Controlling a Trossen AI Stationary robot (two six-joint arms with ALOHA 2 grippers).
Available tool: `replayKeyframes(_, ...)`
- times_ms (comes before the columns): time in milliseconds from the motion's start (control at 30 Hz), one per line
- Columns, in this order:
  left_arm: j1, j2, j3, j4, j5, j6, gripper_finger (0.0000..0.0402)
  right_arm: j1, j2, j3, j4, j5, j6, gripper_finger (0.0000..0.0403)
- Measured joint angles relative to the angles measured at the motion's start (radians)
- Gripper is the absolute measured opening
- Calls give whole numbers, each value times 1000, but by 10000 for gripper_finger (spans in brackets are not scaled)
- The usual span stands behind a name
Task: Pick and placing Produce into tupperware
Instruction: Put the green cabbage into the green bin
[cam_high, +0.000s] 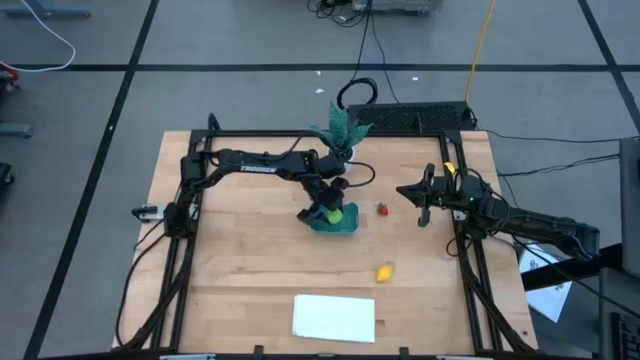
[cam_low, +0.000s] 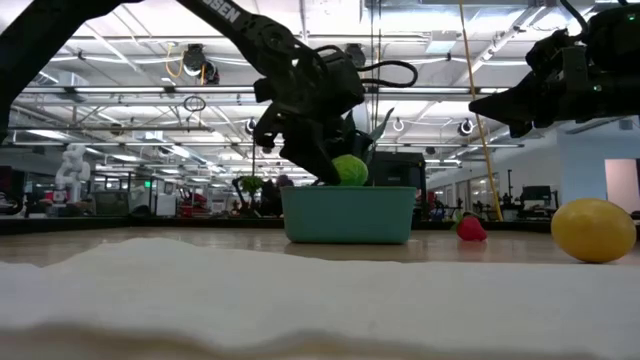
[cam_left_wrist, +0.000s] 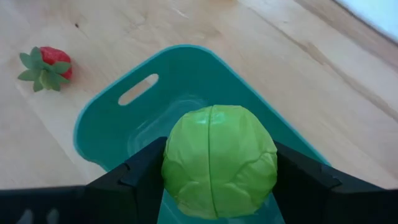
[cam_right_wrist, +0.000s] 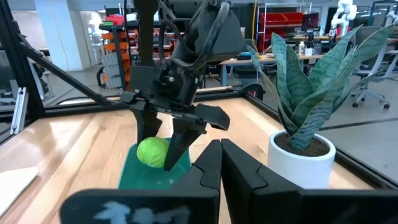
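High view: the left gripper (cam_high: 329, 210) clamps the lime-green fruit (cam_high: 334, 212) over the tupperware (cam_high: 335, 222) mid-worktop; the right gripper (cam_high: 420, 205) waits, fingers together.

Low view: red fruit (cam_low: 471, 229) and yellow fruit (cam_low: 593, 230) lie outside.

Left wrist view: green fruit unreleased, so none placed.

Left arm stretched toward the table's middle, left gripper (cam_high: 330, 211) pointing down, fingers clamped, right gripper (cam_right_wrist: 219, 163) raised at right, fingers together

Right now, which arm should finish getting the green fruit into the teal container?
Left. Its claw is shut on the green fruit, held just above the teal container. The right claw waits empty near the table's right edge, beyond the red fruit.
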Motion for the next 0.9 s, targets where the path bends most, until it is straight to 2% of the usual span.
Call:
replayKeyframes(267,0,0,0,-45,8,-29,239,0,0,0,0,0,0,0)
replayKeyframes(900,-11,45,0,-71,-79,36,239,0,3,0,1,0,0,0)
